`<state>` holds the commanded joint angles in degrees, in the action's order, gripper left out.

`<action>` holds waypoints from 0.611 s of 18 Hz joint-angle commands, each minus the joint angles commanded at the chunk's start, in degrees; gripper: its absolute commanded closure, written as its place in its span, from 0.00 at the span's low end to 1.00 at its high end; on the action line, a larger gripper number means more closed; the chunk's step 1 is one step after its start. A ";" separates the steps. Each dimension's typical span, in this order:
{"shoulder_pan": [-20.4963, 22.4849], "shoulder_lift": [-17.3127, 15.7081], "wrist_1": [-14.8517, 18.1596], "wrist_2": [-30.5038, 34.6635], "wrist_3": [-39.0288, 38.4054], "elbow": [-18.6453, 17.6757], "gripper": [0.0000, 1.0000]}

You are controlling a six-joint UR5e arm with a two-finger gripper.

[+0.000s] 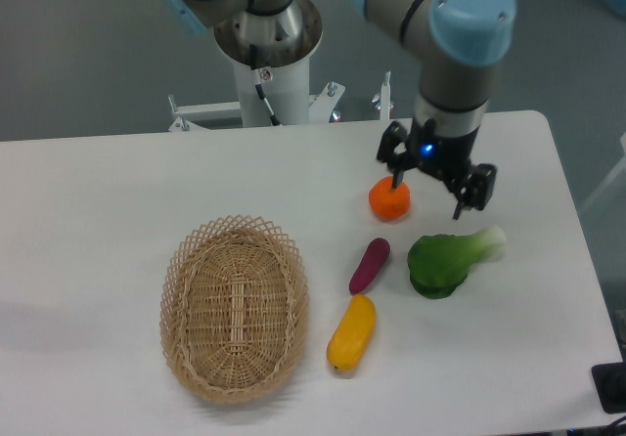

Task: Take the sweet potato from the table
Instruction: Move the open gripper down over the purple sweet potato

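Note:
The sweet potato is a small purple-magenta vegetable lying on the white table, right of centre. My gripper hangs above the table, up and to the right of the sweet potato, with its jaws spread apart and nothing between them. One finger stands just over the round orange fruit; the other finger is over bare table above the green vegetable. The gripper is apart from the sweet potato.
A yellow-orange oblong vegetable lies just below the sweet potato. A green leafy vegetable lies to its right. A wicker basket stands to the left. The robot's base column rises at the table's back edge.

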<state>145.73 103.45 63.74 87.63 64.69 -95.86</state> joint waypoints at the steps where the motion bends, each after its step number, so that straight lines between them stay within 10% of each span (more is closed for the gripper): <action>1: 0.00 0.00 -1.32 0.17 0.00 -1.85 0.00; 11: -0.53 8.52 -6.25 0.18 0.88 -3.80 0.00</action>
<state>145.20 111.97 57.48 87.80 65.56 -99.66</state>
